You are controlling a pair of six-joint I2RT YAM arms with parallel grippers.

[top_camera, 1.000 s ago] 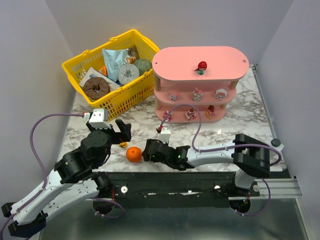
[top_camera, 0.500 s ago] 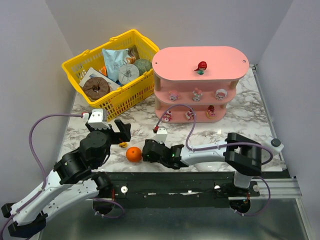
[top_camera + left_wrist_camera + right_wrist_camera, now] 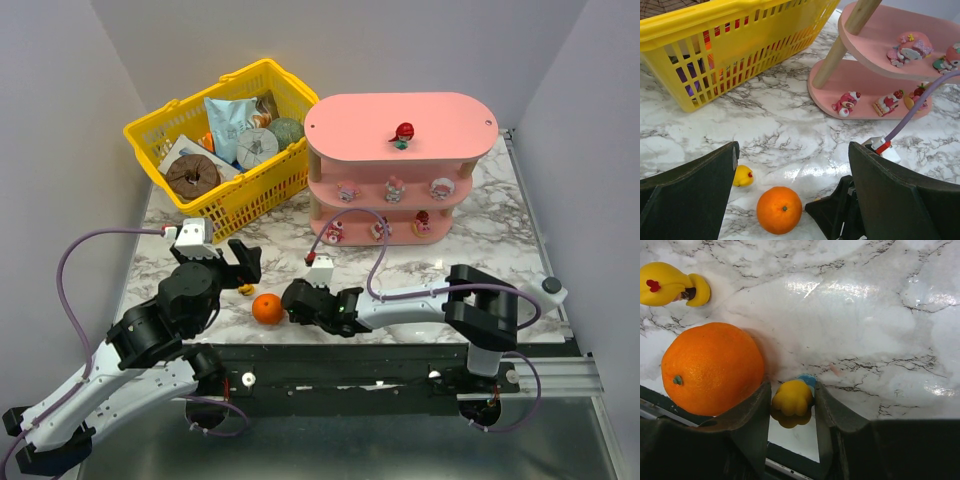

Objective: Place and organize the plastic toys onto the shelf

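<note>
The pink shelf point(image 3: 445, 120) stands at the back right. It holds a red toy point(image 3: 403, 133) on top and three toys on each of the two lower tiers. My right gripper point(image 3: 292, 300) is low on the table, right beside the orange ball point(image 3: 266, 309). Its jaws are closed on a small yellow-and-blue toy point(image 3: 792, 397) that rests on the marble; its left finger point(image 3: 747, 425) touches the ball point(image 3: 712, 367). A yellow toy with a red bow point(image 3: 670, 284) lies left of the ball. My left gripper point(image 3: 243, 262) hovers open and empty above that toy point(image 3: 743, 175).
A yellow mesh basket point(image 3: 262, 190) of packaged goods stands at the back left, close to the shelf's left end. The table's front edge and the black rail point(image 3: 330, 360) are just in front of the right gripper. The right arm's purple cable point(image 3: 385, 270) arcs over the marble before the shelf.
My right gripper has come down a little beside the orange ball. The left arm has not moved.
</note>
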